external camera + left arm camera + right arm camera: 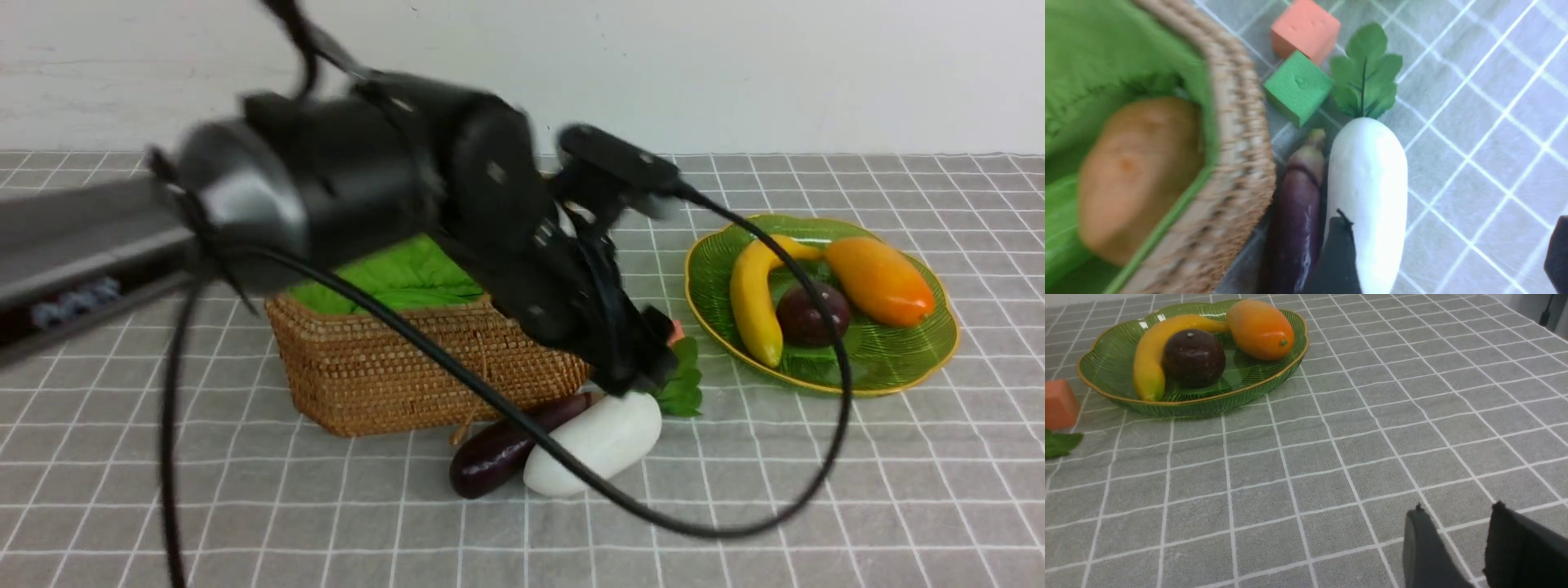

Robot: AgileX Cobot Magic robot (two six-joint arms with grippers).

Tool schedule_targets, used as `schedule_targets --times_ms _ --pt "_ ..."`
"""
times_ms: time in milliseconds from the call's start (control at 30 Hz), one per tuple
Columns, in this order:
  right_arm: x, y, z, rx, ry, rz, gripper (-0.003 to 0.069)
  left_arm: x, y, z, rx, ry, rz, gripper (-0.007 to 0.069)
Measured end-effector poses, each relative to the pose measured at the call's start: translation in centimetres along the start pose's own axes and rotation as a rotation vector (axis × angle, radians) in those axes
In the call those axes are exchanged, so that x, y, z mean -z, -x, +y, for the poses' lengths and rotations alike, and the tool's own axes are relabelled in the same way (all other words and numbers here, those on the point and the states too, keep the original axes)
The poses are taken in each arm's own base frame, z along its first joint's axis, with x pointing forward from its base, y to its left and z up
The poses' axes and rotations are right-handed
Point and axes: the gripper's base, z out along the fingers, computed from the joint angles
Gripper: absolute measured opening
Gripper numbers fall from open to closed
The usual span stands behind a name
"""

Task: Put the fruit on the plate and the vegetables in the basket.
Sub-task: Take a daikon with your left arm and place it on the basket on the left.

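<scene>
The smooth white radish with green cloth leaves (1367, 183) lies on the grey checked tablecloth (1474, 143), directly under the left gripper (1447, 249). The gripper's two dark fingers (1337, 253) stand wide apart. One is at the radish's side and the other is well away on its opposite side, so it grips nothing yet.

Just beyond the nearer finger, the long dark purple eggplant (1298, 212) touches the radish. Past it is the brown woven rattan basket (1237, 163), where the tan lumpy potato (1135, 171) rests on green lining.

Ahead of the fingertips, beside the leaves, are a green cube (1298, 87) and an orange cube (1306, 30).

The right gripper (1457, 539) hovers low over bare cloth, its fingers slightly apart and holding nothing. Far in front of it, the green ribbed glass plate (1208, 402) holds the yellow banana (1151, 355), the round dark purple-brown fruit (1194, 357) and the orange-yellow mango (1259, 328).

The fruit part looks finished.

The risk is probably the narrow gap. The nearer finger may land on the eggplant or trap it together with the radish. The round, glossy radish may also slip when squeezed near its end.
</scene>
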Motion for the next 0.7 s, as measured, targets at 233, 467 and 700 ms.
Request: schedule_targets --times_ms 233,467,700 --pt "0.0 0.0 0.0 0.000 0.000 0.000 0.0237 -5.7 -1.5 -1.9 -0.050 0.204 0.085 0.0588" --pt "0.0 0.0 0.0 0.000 0.000 0.000 0.0237 -8.9 -2.4 -1.8 -0.011 0.224 0.087 0.0584" --pt "0.0 0.0 0.0 0.000 0.000 0.000 0.0237 -10.4 -3.2 -2.1 0.003 0.204 0.118 0.0556"
